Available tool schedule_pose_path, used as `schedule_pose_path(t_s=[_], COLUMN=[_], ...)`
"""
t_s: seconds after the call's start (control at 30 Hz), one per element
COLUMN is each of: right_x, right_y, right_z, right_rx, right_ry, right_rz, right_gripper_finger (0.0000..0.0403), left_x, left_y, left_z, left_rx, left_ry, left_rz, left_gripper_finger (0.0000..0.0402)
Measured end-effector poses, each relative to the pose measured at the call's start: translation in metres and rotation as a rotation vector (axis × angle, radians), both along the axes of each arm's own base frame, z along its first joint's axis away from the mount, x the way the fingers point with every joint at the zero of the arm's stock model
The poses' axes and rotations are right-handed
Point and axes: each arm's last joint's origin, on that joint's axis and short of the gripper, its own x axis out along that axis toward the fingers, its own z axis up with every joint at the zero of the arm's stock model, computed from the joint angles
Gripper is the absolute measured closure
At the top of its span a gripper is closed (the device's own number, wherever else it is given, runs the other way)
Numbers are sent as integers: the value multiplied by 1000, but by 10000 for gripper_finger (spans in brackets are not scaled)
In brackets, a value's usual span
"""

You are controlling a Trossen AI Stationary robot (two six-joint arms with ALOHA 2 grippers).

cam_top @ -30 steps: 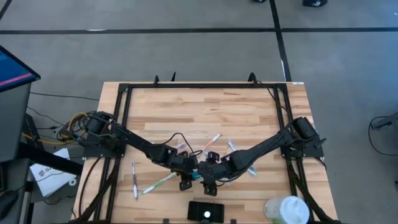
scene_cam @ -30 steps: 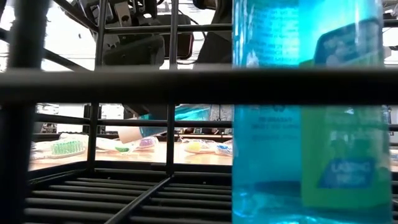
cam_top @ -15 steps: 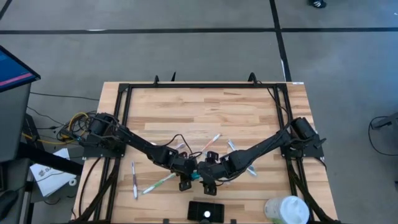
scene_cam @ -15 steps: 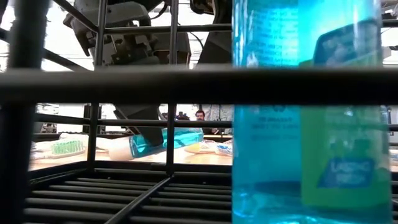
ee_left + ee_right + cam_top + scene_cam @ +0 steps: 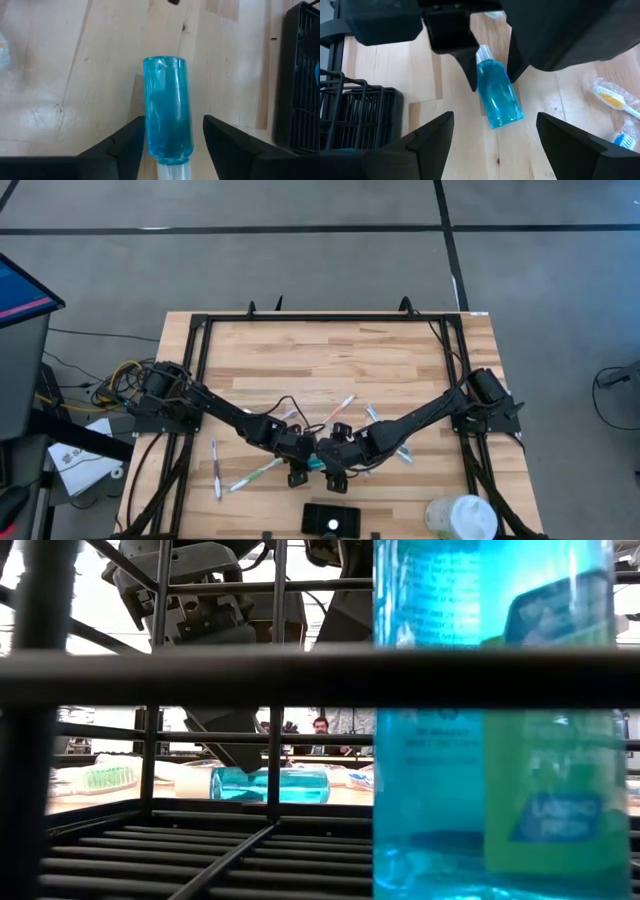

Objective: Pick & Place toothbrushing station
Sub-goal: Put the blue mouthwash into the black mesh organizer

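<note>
A small clear-blue bottle (image 5: 167, 107) with a white cap lies on its side on the wooden table, also in the right wrist view (image 5: 497, 95) and the low view (image 5: 270, 783). My left gripper (image 5: 172, 145) is open, one finger on each side of the bottle near its cap end. My right gripper (image 5: 495, 145) hovers open a little short of the bottle's bottom end, with nothing between its fingers. The toothbrushing station (image 5: 330, 520), a low black holder, sits at the near edge, close beside both grippers (image 5: 302, 75). My left gripper slants down from the table's left, its fingers along the lying bottle's sides. One finger (image 5: 127, 145) is close against the bottle's side; I cannot tell whether it touches. A gap shows between the other finger (image 5: 220, 140) and the bottle.
Several toothbrushes lie scattered: a purple one (image 5: 216, 468) and a green one (image 5: 255, 473) to the left, others behind the grippers (image 5: 345, 406) and to the right (image 5: 612, 100). A white round container (image 5: 460, 518) stands near right. A large blue bottle (image 5: 490, 740) stands in the holder.
The small blue bottle hung tilted above the table under my left gripper. It has come down and now lies level on the wood. My left gripper has sunk slightly with it. My right gripper has kept still.
</note>
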Motion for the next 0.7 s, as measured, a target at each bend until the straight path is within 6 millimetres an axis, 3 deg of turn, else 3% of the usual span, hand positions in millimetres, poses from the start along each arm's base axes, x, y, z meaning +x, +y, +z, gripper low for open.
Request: schedule_pose_path(t_s=[0.13, 0.33, 0.47, 0.7], right_x=[0, 0, 2, 8], right_y=[0, 0, -2, -7], right_z=[0, 0, 1, 3], right_rx=[0, -1, 11, -9], right_ry=[0, -2, -4, -46], right_rz=[0, 9, 30, 62], right_gripper_finger=[127, 127, 127, 127], left_x=[-2, -13, -30, -66], left_y=[0, 1, -2, -22], left_z=[3, 24, 27, 10], left_rx=[0, -13, -48, -53], left_ry=[4, -2, 15, 78], left_rz=[-4, 24, 61, 79], left_gripper_finger=[174, 162, 176, 231])
